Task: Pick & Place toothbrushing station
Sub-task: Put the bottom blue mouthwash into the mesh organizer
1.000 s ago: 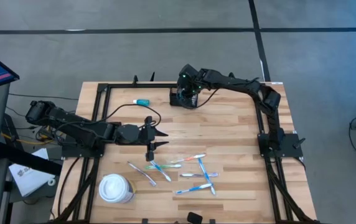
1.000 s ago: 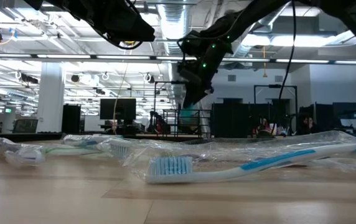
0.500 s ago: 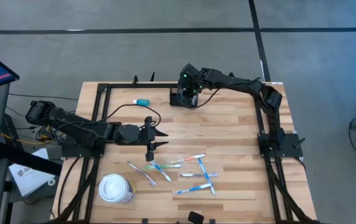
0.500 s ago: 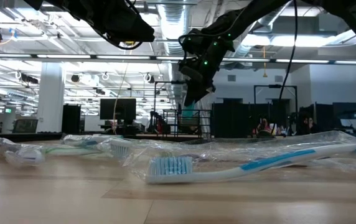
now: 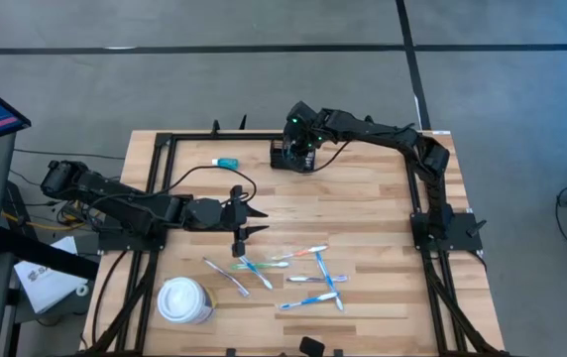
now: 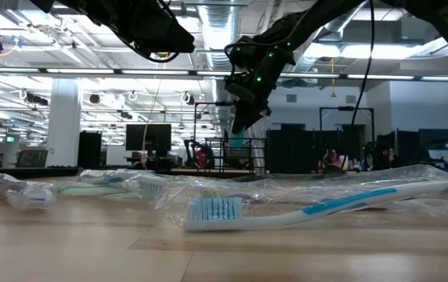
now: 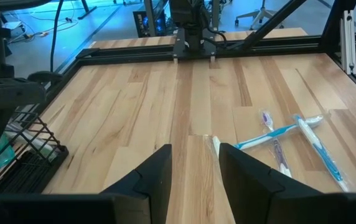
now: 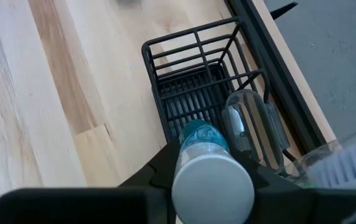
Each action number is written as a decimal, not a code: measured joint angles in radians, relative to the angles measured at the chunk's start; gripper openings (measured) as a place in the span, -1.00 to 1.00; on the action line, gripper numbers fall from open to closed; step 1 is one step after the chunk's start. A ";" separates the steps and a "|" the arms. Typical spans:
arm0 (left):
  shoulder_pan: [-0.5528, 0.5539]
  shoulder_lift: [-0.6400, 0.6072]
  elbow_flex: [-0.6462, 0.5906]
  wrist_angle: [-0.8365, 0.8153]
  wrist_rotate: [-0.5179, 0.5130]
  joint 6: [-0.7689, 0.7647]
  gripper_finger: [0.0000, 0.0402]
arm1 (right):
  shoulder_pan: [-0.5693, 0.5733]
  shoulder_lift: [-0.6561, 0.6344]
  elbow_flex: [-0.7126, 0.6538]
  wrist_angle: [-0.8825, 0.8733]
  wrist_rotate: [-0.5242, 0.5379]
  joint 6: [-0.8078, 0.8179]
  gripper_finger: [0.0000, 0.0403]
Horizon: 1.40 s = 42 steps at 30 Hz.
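While the right gripper (image 8: 210, 163) holds a teal, white-capped tube (image 8: 210, 173) between its fingers above the black wire-mesh organiser box (image 5: 291, 156), which sits at the table's far edge, packing is partly done. A clear item (image 8: 248, 127) is already inside; blue-white toothbrushes (image 5: 313, 278) lie well apart from the box, w/ open wood between. Left gripper (image 7: 193, 168) waits mid-table, jaws apart, empty.

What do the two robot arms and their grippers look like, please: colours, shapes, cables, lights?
Both arms are black and made of jointed segments, on black bases bolted to black frame rails. The left gripper has two pointed, wedge-shaped black fingers; a black cable loops behind its wrist. The right gripper carries small green lights near the wrist, seen in the high and low views.
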 joint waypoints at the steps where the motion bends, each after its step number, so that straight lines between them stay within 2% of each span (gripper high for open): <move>1: 0.000 0.000 0.000 0.000 0.000 0.000 -0.37 | 0.000 0.000 0.000 0.000 0.000 0.000 -0.62; 7: 0.000 0.000 0.000 0.000 0.000 0.000 -0.37 | 0.000 0.000 0.000 0.011 0.000 0.000 -0.55; 14: 0.000 0.000 0.000 0.000 0.000 0.000 -0.37 | 0.000 0.000 0.000 0.011 0.000 0.000 -0.59; 24: 0.000 0.000 0.000 0.000 0.000 0.000 -0.37 | 0.000 0.000 0.000 0.015 0.000 0.000 -0.43; 32: 0.000 0.000 0.000 0.000 0.000 0.000 -0.37 | 0.000 0.000 0.000 0.001 0.002 -0.018 -0.59; 42: 0.000 0.000 0.000 0.000 0.000 0.000 -0.37 | 0.000 0.000 0.000 -0.007 0.008 -0.017 -0.58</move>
